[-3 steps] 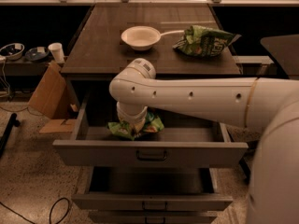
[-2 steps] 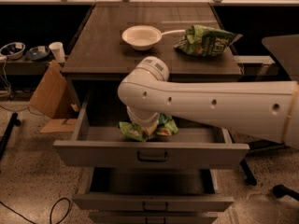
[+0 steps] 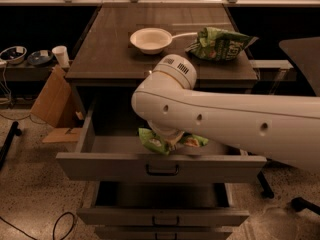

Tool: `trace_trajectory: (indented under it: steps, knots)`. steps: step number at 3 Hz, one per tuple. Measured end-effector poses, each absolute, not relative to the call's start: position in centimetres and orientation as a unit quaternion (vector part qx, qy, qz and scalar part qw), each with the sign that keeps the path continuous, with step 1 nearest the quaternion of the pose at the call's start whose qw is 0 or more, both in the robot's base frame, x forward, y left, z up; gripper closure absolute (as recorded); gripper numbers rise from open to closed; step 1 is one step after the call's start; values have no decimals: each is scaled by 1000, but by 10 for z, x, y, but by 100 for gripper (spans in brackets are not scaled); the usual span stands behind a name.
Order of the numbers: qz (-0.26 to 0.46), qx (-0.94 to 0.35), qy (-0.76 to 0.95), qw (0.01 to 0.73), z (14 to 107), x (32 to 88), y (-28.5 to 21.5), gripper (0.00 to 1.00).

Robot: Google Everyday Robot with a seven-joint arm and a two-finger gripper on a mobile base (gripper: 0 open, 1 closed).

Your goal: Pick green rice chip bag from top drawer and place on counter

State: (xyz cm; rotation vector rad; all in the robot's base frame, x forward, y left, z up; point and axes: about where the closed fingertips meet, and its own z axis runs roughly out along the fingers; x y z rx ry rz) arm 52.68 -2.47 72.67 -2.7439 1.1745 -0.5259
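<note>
The top drawer [image 3: 110, 165] is pulled open, its black bar handle [image 3: 162, 173] at the middle of the front panel. My big white arm reaches down into it from the right. My gripper [image 3: 173, 140] sits just under the wrist, shut on the green rice chip bag [image 3: 151, 141], which is crumpled and held at about the height of the drawer's front edge. The arm hides most of the fingers. The counter [image 3: 107, 51] lies behind and above the drawer.
On the counter stand a white bowl [image 3: 151, 39] with a spoon-like handle and a darker green bag [image 3: 220, 43] at the right. The drawer below [image 3: 160, 216] is also partly open. A cardboard box [image 3: 52, 101] and a paper cup [image 3: 61, 55] are at the left.
The arm has swung right and toward the drawer front, and the green bag has moved with the gripper, rising a little from the drawer floor.
</note>
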Motion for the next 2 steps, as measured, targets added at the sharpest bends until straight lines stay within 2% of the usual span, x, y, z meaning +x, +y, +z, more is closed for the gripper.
trace_trajectory:
  steps: [1, 2]
  knots:
    - [-218, -889, 401, 49, 777, 523, -27, 100]
    - [-268, -881, 387, 43, 851, 522, -9, 100]
